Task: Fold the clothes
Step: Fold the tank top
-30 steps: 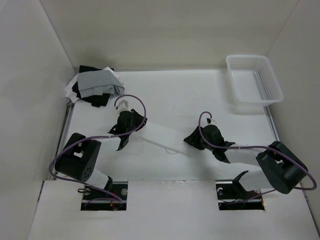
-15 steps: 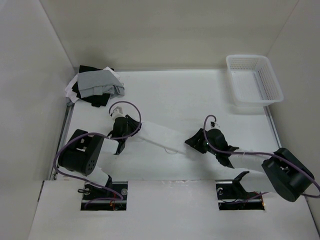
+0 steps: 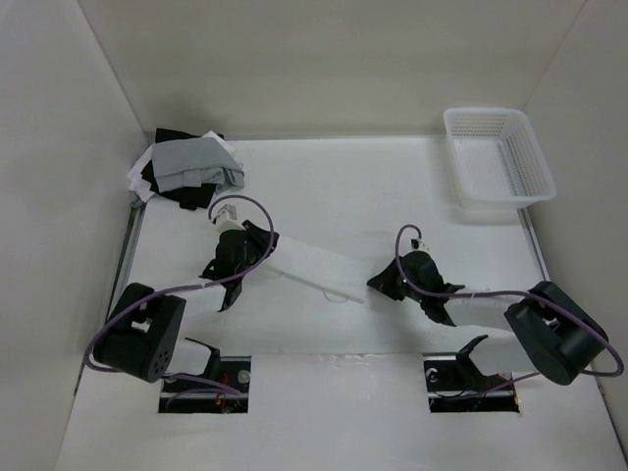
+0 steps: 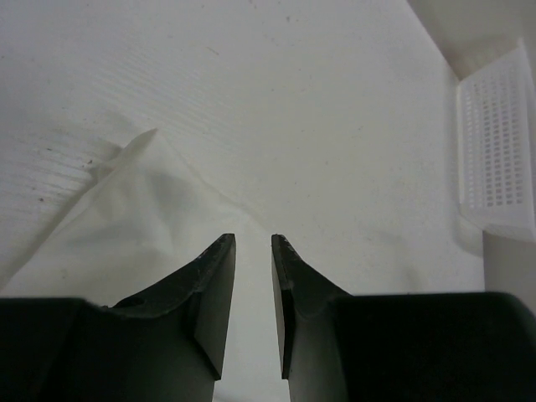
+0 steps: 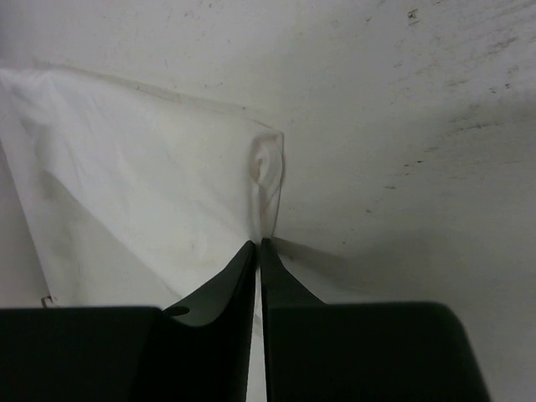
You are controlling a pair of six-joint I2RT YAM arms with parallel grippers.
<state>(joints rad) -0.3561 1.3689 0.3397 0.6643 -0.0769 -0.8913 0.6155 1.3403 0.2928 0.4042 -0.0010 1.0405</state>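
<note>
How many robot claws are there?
2. The left gripper is at the left end of the white top. The right gripper pinches the top's right edge.

We look into a robot lab cell, plain white walls (image 3: 324,69) closing in three sides, a white table (image 3: 343,186), left arm (image 3: 147,332) and right arm (image 3: 554,339) bolted at its near edge, purple cables (image 3: 242,199) looping over them
</note>
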